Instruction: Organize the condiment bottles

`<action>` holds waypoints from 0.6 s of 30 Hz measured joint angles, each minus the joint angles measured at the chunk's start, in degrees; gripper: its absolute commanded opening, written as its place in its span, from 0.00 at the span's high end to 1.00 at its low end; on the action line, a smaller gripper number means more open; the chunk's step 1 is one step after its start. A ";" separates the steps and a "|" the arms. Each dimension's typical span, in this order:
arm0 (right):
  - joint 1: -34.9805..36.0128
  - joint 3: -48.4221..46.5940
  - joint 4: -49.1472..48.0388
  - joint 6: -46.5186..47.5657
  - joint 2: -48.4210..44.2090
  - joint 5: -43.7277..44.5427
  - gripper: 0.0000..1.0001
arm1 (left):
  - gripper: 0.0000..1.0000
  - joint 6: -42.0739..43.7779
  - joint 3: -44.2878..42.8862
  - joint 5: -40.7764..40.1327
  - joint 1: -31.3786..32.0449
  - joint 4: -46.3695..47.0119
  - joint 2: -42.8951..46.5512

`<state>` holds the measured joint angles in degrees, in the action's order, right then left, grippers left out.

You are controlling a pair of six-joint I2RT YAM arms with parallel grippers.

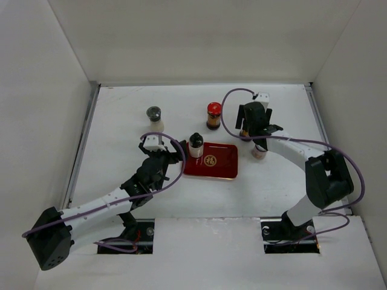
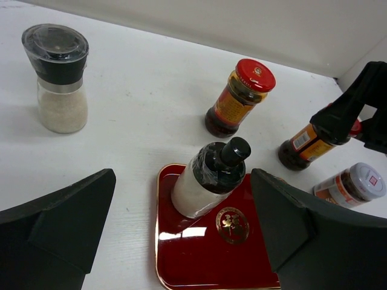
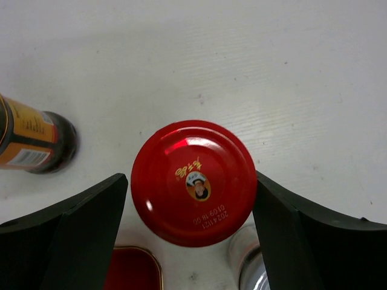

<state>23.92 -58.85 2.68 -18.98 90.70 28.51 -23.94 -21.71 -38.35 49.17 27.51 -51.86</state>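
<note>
Now: red-capped jar (image 3: 193, 182) upright just right of the red tray (image 1: 221, 169), right claw (image 1: 257, 129) closing around its cap, left claw (image 1: 176, 154) spread wide near the black-topped bottle (image 1: 195, 145) standing on that tray.

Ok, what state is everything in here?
Grinder: upright, on table.
Free red-capped jar: upright, on table.
Black-capped bottle: upright, on tray.
Tray: flat, holding one bottle.
Grey-lidded jar: lidded, on table.
Other red-capped jar: between right jaws.
Left gripper: jaws open, empty.
Right gripper: grip unclear.
</note>
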 measured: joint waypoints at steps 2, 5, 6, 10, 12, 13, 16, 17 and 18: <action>-0.57 -1.42 0.02 0.09 1.44 -0.42 0.29 | 0.04 -0.02 0.00 0.00 0.00 0.24 0.00; -0.90 -2.25 0.07 -0.02 2.19 -0.68 0.44 | 0.04 -0.02 0.00 0.00 -0.02 0.31 0.00; -0.90 -2.27 0.11 0.00 2.19 -0.79 0.46 | 0.04 -0.02 0.00 0.00 -0.02 0.35 0.00; -0.52 -2.01 1.09 -0.11 1.25 -0.72 0.47 | 0.04 -0.04 0.00 0.00 -0.04 0.59 0.00; 0.61 -0.98 2.34 -0.04 -0.70 -0.31 0.47 | 0.04 -0.04 0.02 0.02 -0.22 0.59 0.07; 1.70 -0.11 3.08 -0.02 -2.40 -0.04 0.48 | 0.04 -0.04 0.02 0.04 -0.42 0.59 0.09; 6.69 2.64 4.63 -0.07 -8.57 0.57 0.48 | 0.04 -0.04 0.22 0.00 -0.85 0.63 0.24; 8.70 3.37 4.61 -0.09 -10.40 0.66 0.47 | 0.04 -0.07 0.35 0.00 -1.01 0.66 0.31; 11.04 4.00 4.44 -0.26 -12.09 0.72 0.47 | 0.04 -0.07 0.37 0.02 -1.16 0.63 0.33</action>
<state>34.96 -54.85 7.11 -19.25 78.61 29.23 -24.01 -21.34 -38.33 48.01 28.14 -51.53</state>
